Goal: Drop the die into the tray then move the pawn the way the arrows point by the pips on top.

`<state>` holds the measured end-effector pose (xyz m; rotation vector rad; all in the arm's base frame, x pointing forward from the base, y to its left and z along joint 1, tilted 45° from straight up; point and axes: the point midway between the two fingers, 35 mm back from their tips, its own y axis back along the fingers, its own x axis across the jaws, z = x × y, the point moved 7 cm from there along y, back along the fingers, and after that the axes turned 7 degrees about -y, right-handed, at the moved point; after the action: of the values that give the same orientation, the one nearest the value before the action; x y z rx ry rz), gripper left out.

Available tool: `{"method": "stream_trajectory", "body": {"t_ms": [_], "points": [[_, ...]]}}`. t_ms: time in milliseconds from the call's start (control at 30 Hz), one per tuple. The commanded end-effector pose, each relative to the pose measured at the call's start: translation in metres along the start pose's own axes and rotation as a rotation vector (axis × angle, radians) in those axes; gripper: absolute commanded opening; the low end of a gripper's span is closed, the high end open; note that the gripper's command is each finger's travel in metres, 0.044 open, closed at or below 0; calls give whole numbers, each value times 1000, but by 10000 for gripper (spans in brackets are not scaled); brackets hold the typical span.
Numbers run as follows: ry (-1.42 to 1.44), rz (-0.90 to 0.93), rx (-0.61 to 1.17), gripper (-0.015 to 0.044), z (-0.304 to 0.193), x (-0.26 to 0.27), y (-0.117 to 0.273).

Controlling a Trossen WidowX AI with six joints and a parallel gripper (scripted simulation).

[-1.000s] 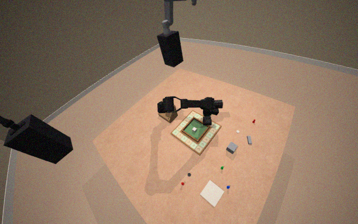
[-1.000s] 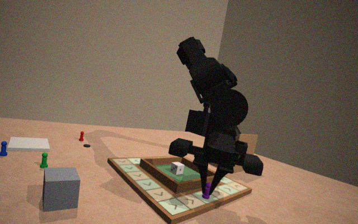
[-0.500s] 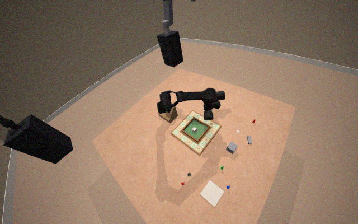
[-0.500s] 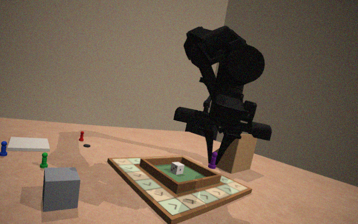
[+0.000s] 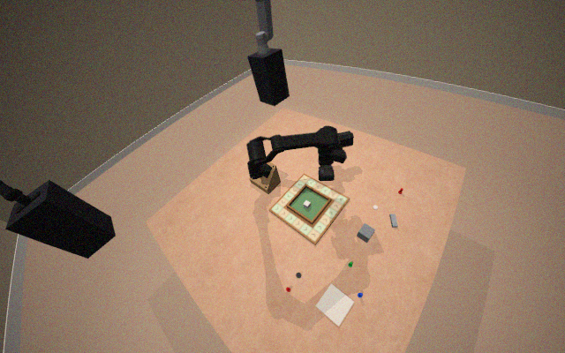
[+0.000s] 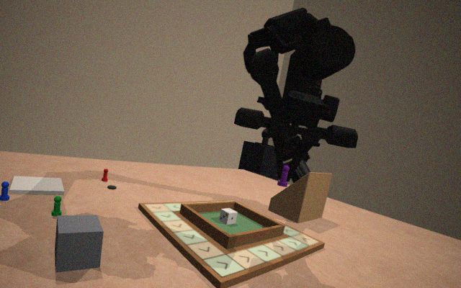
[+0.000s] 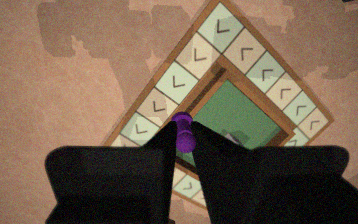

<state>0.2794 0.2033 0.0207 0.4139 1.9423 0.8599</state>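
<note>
The purple pawn [image 6: 284, 176] [image 7: 185, 132] is between the fingertips of my gripper [image 7: 182, 127], which is shut on it. It is held up off the board [image 5: 283, 213] [image 6: 207, 249] [image 7: 177, 81]; the arm hides it in the top view. In the wrist view it appears over the edge of the dice tray [image 5: 312, 221] [image 6: 252, 236] [image 7: 230, 107]. The white die [image 5: 307, 204] [image 6: 228, 217] lies on the tray's green floor; in the wrist view a finger mostly hides it. One side face shows a single pip; its top face is too unclear to read.
A wooden wedge [image 5: 267, 182] [image 6: 306, 198] stands by the arm's base. A grey cube [image 5: 365, 233] [image 6: 78, 243], green pawn [image 5: 350, 264] [image 6: 57, 207], blue pawn [image 5: 360, 295] [image 6: 4, 191], two red pawns, a black disc, a white disc, a grey block and a pale slab lie around.
</note>
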Motion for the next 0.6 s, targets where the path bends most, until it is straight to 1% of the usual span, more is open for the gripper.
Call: {"method": "stream_trajectory", "body": {"t_ms": [0,567], "points": [[-2,3,1,0,-9,8,-7],[-1,3,2,0,-51,32,-49]]}}
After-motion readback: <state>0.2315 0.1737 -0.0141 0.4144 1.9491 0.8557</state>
